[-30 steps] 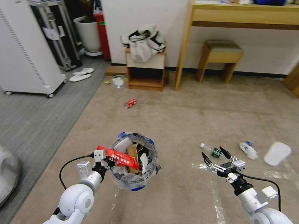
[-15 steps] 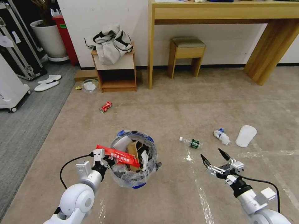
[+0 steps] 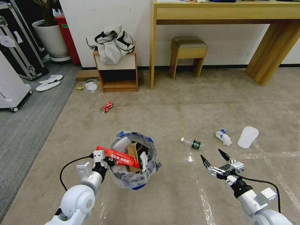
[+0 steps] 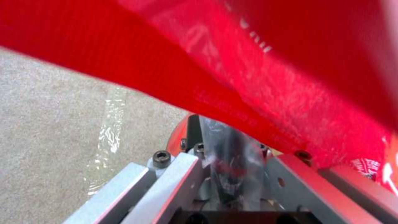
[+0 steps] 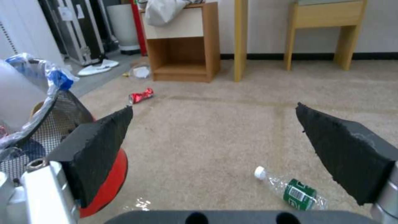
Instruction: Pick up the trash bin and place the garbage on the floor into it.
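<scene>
The bin [image 3: 134, 162] is held off the floor [image 3: 193, 106] by its rim in the clamped left gripper [image 3: 100, 162], already partly filled. The right gripper [image 3: 215, 161], spread wide, is poised near the bottle [image 3: 193, 144]; the can [image 3: 107, 107] far left is left uncollected.
</scene>
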{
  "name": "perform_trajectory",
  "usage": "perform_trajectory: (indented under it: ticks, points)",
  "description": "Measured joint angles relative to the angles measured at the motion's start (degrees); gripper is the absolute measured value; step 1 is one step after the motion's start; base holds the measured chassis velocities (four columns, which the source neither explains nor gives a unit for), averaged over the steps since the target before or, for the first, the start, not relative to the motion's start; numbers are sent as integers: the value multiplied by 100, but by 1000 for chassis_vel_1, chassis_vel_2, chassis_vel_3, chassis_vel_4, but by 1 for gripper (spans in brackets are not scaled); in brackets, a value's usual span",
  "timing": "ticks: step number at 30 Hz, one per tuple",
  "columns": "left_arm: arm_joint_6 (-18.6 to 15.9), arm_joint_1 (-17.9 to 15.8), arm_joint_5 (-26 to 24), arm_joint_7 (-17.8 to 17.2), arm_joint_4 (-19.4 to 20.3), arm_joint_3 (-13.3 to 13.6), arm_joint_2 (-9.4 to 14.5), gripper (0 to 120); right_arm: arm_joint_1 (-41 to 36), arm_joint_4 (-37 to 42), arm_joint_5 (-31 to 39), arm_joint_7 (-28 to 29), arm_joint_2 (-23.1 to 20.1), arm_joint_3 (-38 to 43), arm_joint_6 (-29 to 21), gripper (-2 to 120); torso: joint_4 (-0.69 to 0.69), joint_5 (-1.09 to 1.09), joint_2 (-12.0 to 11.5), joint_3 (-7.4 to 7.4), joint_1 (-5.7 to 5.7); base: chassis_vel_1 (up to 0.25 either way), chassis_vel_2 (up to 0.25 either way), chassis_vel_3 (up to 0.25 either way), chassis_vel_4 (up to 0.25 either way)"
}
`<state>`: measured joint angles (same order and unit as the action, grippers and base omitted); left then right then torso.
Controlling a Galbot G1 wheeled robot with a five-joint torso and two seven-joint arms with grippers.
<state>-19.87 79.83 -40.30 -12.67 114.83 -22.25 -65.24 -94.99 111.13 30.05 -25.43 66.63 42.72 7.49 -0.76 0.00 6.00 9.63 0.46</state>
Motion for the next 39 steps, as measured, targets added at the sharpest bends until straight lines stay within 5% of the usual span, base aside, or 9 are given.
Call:
perform_trajectory:
  ticks: [22,39]
  points:
    - [10,-23,0,-10,4,-5,-1,1,77,-93,73,-347,-43,72,-203,100,0,0,2,0,-1,-20,21,21,-20]
    - [-30,6,18,7,53,-19,27,1,26,-68,75,-340,62,23,-49,100,1,1,2,3,3,-225,232,235,-231]
